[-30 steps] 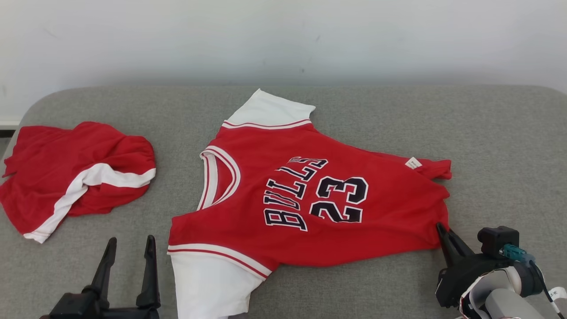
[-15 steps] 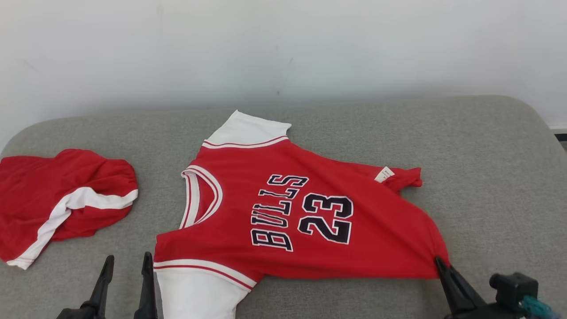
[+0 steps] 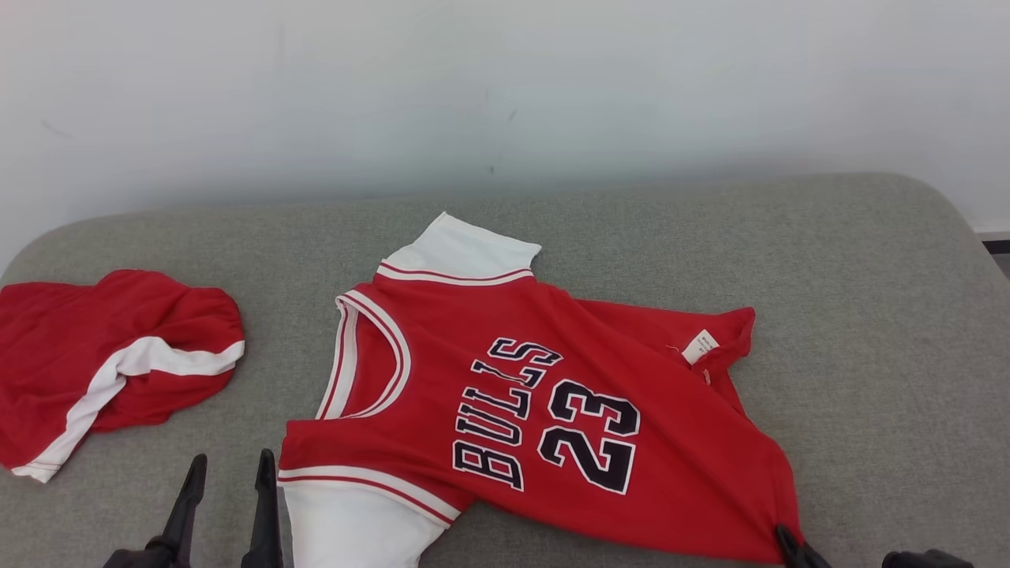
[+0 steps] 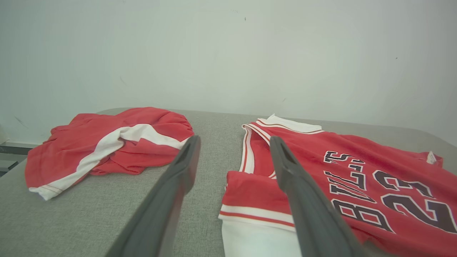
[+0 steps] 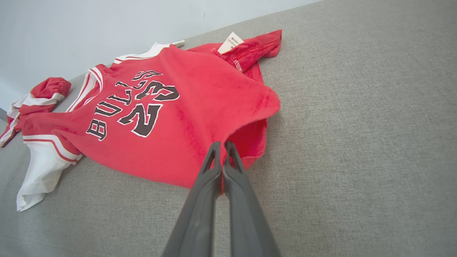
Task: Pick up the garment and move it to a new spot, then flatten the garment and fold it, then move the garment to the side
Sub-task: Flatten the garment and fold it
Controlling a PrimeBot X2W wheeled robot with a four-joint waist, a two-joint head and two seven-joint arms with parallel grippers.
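Note:
The garment (image 3: 505,386) is a red jersey with white sleeves and "BULLS 23" in black, spread across the grey cushion with its neck to the left. My right gripper (image 5: 222,145) is shut on the jersey's (image 5: 171,117) near hem corner, which is lifted slightly off the cushion; its tip (image 3: 785,540) pokes in at the head view's lower right. My left gripper (image 3: 229,465) stands open at the lower left, just left of the near white sleeve (image 4: 257,242), holding nothing. In the left wrist view its fingers (image 4: 185,160) frame bare cushion beside the jersey (image 4: 357,178).
A crumpled pair of red shorts with a white stripe (image 3: 102,363) lies at the left end of the grey cushion (image 3: 868,331). A pale wall runs behind. The cushion's rounded right corner (image 3: 947,205) and edge are close.
The head camera has tilted, so everything sits lower in view. My right gripper has pulled the hem corner nearer, stretching the jersey toward the front right. The left gripper stays open.

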